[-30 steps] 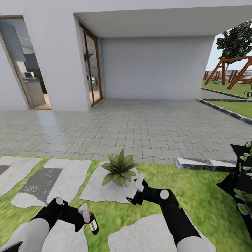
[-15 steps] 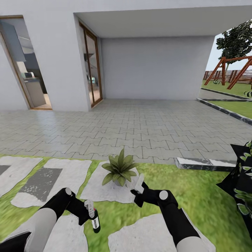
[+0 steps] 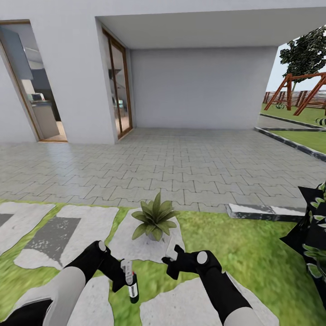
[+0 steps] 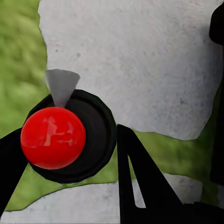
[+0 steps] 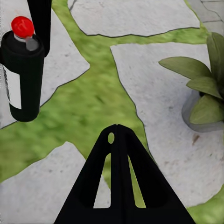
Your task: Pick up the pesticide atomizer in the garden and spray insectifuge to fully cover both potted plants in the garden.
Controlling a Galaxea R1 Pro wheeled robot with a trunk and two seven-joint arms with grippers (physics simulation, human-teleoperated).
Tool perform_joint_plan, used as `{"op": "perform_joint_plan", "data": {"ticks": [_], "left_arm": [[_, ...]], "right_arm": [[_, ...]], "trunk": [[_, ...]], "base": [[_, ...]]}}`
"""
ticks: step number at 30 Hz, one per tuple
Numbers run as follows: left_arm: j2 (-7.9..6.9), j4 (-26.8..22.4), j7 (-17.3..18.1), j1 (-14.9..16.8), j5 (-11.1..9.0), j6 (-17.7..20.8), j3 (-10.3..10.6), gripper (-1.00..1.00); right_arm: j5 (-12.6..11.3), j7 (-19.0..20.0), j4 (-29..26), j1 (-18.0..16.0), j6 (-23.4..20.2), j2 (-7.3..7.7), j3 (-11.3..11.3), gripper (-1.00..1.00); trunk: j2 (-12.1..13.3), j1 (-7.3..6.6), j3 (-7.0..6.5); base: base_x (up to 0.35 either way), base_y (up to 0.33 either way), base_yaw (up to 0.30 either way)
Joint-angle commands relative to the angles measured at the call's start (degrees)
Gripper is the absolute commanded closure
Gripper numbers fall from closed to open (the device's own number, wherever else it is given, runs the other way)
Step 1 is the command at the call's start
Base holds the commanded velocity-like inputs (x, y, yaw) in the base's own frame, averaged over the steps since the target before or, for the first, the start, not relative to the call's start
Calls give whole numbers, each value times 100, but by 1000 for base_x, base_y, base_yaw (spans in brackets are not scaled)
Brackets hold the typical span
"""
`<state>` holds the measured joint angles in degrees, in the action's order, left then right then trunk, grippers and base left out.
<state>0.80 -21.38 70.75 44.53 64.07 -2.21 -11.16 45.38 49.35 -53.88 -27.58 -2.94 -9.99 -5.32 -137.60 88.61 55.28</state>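
The pesticide atomizer hangs upright in the left gripper, whose two dark fingers are closed on either side of its black body; seen from that wrist, its red cap and grey nozzle sit right between the fingers, above a grassy seam between pale stepping stones. Just beside it, across a strip of lawn, the right gripper hovers with its fingers drawn together on nothing. From the right wrist the bottle shows near that gripper, off to one side. A potted plant, a low green rosette in a small grey pot, stands on a stepping stone ahead of both grippers, apart from them. Beyond it lie grey paving and the white house wall.
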Motion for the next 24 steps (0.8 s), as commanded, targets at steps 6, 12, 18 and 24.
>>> {"op": "perform_joint_plan", "data": {"ticks": [6, 12, 18, 24], "left_arm": [[166, -75, 22, 3, 53, -27, -48, 100], [191, -142, 34, 3, 46, -43, -53, 100], [192, -147, 51, 3, 22, -102, -61, 100], [295, -131, 53, -3, -4, -133, -71, 100]], "right_arm": [[-2, 180, -7, -2, -29, -1, -219, 100], [-19, 253, -16, -2, -27, -1, -428, 100], [-20, 252, -17, -2, -22, -1, -436, 100], [-23, 251, -17, -2, -21, -1, -435, 100]], "trunk": [[-2, -1, 6], [-2, -1, 6], [-2, -1, 6], [-2, -1, 6]], "base": [[0, 0, 0], [0, 0, 0], [0, 0, 0], [0, 0, 0]]}}
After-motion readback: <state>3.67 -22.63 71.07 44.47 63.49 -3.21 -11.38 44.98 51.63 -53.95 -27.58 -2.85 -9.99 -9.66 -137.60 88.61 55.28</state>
